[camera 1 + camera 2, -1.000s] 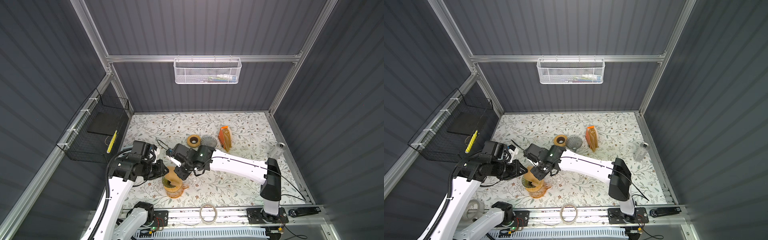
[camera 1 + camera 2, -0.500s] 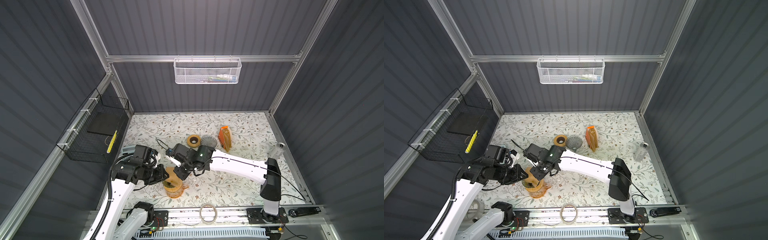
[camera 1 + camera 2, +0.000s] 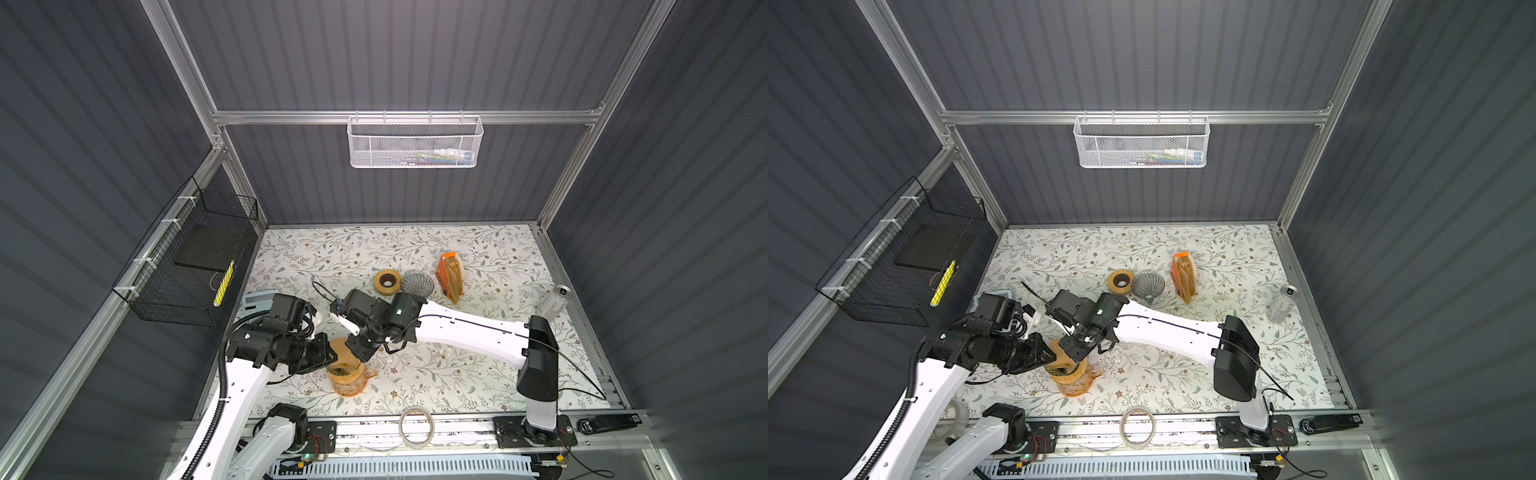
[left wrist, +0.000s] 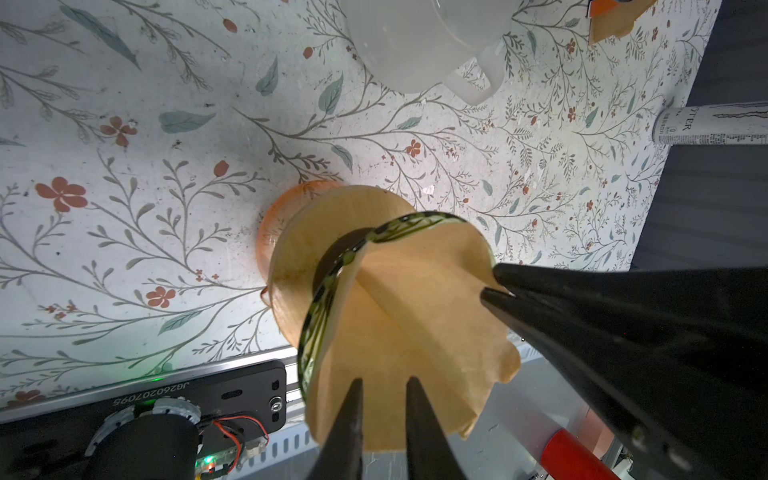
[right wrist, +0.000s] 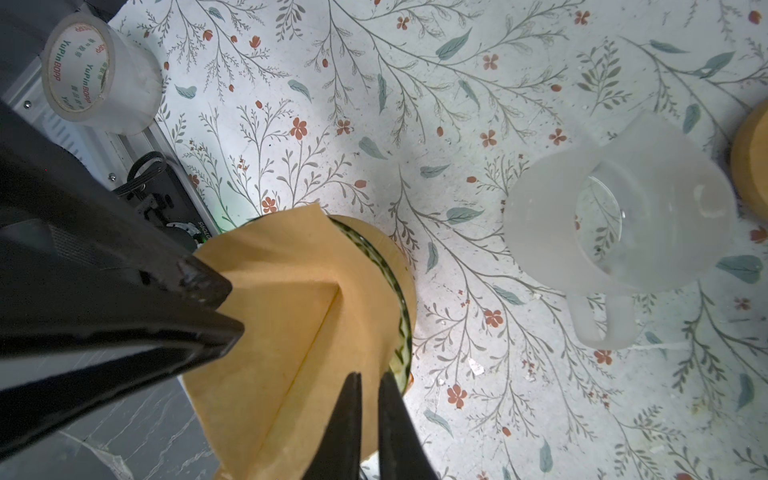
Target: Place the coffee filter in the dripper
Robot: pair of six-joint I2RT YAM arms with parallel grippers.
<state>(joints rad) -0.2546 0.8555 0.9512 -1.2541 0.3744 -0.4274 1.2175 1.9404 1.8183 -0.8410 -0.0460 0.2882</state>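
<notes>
The dripper (image 4: 399,228) is a green glass cone in a wooden collar (image 3: 345,376) on an orange carafe near the front edge. The brown paper coffee filter (image 4: 415,299) (image 5: 291,282) stands opened in its mouth, partly folded, with its rim rising above the glass. My left gripper (image 4: 384,380) (image 5: 230,307) is shut on the filter's rim on one side. My right gripper (image 5: 370,376) (image 4: 490,282) is shut on the rim at another side, beside the glass edge. In both top views the two wrists meet over the dripper (image 3: 1069,376) and hide most of the filter (image 3: 1059,351).
A frosted pitcher (image 5: 619,224) stands close by on the mat. Farther back are a wooden ring (image 3: 387,281), a clear ribbed cone (image 3: 417,284) and an orange filter pack (image 3: 451,276). A can (image 3: 557,301) stands at the right edge. Tape rolls (image 3: 417,427) (image 5: 83,70) lie by the front rail.
My left gripper has shifted slightly toward the front edge with the filter. The right arm has stayed over the dripper and its jaws have narrowed.
</notes>
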